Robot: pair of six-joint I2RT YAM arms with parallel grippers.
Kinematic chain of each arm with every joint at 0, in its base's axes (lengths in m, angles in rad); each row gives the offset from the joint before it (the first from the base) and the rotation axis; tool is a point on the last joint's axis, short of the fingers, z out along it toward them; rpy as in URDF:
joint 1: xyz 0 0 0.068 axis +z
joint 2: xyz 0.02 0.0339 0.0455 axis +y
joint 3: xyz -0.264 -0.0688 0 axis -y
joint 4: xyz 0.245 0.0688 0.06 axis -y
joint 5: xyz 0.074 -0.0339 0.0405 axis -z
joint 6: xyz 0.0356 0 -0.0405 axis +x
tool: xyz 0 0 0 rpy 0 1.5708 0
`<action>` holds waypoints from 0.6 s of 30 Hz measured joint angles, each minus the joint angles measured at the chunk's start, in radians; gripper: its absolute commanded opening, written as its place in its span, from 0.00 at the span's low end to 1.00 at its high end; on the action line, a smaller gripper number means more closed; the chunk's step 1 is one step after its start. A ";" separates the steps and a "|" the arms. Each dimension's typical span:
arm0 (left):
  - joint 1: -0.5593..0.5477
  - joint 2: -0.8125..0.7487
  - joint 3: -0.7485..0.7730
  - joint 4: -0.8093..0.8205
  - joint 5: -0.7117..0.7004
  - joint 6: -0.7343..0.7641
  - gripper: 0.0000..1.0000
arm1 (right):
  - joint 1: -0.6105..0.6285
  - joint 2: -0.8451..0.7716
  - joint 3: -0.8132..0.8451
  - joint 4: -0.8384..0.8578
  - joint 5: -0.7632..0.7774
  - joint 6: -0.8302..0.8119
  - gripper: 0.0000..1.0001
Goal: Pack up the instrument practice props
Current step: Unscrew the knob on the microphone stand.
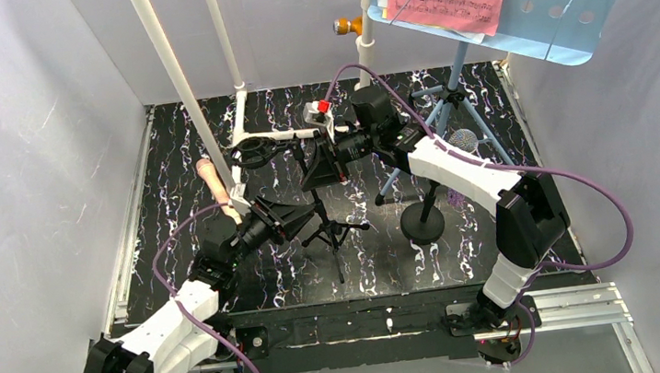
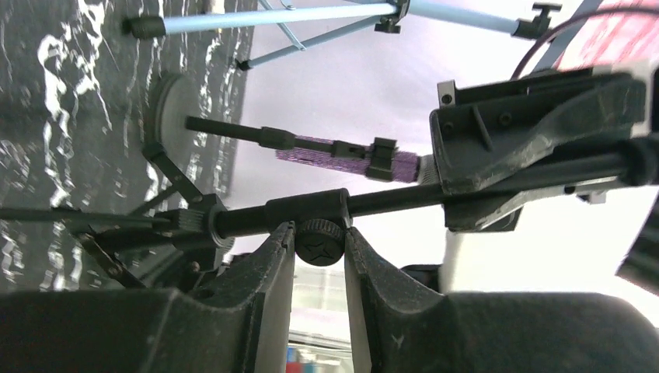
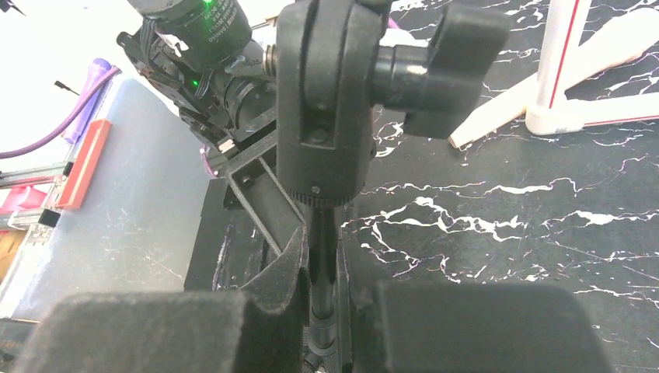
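Left tool [image 2: 319,237] pinches narrow on the locking knob [image 2: 320,250] of the black tripod mount [image 1: 334,232], which stands in the middle of the worktop [image 1: 372,270]. Right tool [image 3: 320,252] clamps its post [image 3: 320,221] higher up. Risk: uneven pulls could twist the post, slip off the knob, or tip the mount into the nearby purple microphone [image 2: 342,153].

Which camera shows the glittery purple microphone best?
Left wrist: the purple microphone shows its glittery body side-on, held in a black clip. The top view shows mainly its grey mesh head; the right wrist view does not clearly show it.
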 measured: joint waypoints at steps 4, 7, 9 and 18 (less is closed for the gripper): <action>0.000 0.011 -0.005 -0.010 0.002 -0.176 0.00 | 0.000 0.000 -0.002 0.002 0.002 0.000 0.01; -0.001 0.011 -0.001 -0.025 0.003 -0.234 0.14 | -0.001 0.000 -0.002 0.003 0.003 0.000 0.01; -0.001 0.007 0.005 -0.040 0.001 -0.250 0.38 | -0.001 0.000 -0.002 0.008 0.002 0.000 0.01; 0.010 -0.132 -0.035 -0.021 -0.025 -0.186 0.95 | -0.002 0.000 -0.003 0.007 0.002 0.000 0.01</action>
